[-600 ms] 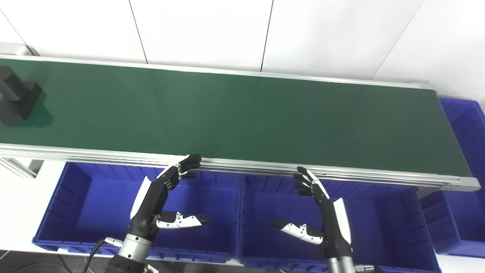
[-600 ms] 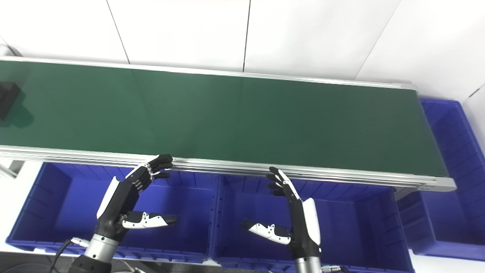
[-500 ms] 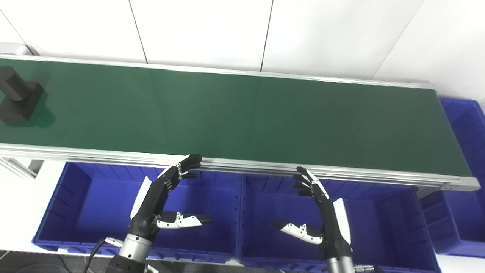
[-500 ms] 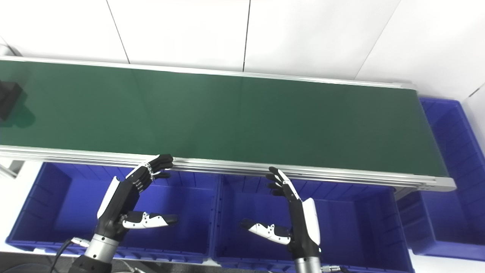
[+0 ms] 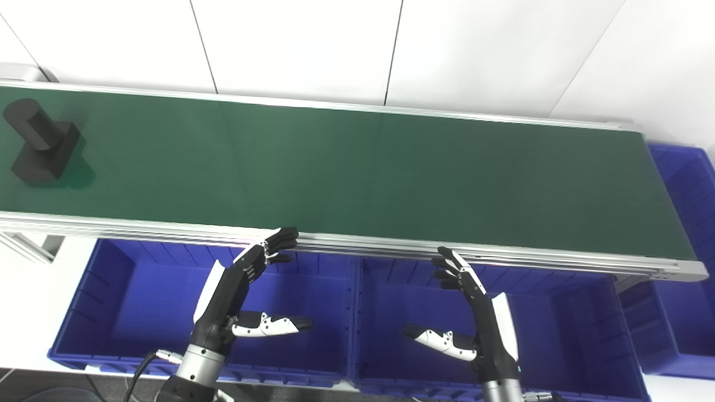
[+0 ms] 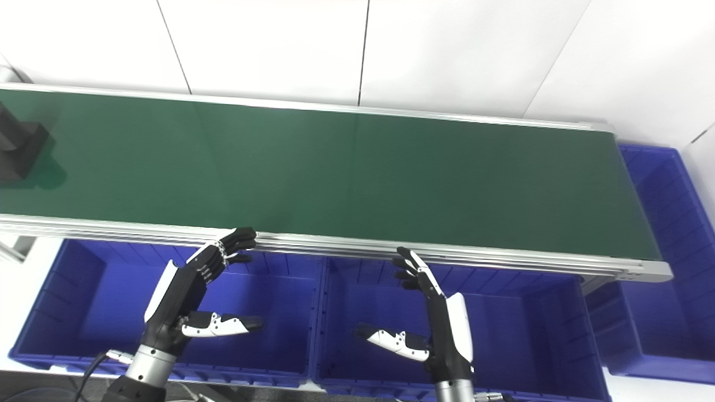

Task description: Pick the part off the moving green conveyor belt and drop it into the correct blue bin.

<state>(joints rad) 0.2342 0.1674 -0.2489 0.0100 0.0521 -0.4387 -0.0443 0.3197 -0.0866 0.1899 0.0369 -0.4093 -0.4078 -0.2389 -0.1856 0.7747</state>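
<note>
The black part (image 5: 39,142), a short cylinder standing on a square block, sits on the green conveyor belt (image 5: 357,173) at its far left end; well apart from both hands. The left hand (image 5: 237,293) hangs over the left blue bin (image 5: 111,312) in front of the belt, fingers spread and holding nothing, fingertips just at the belt's near rail; the right hand (image 5: 475,312) hangs likewise over the middle blue bin (image 5: 564,329), open and empty, thumb pointing toward the left hand; a third blue bin (image 5: 684,184) stands beyond the belt's right end.
</note>
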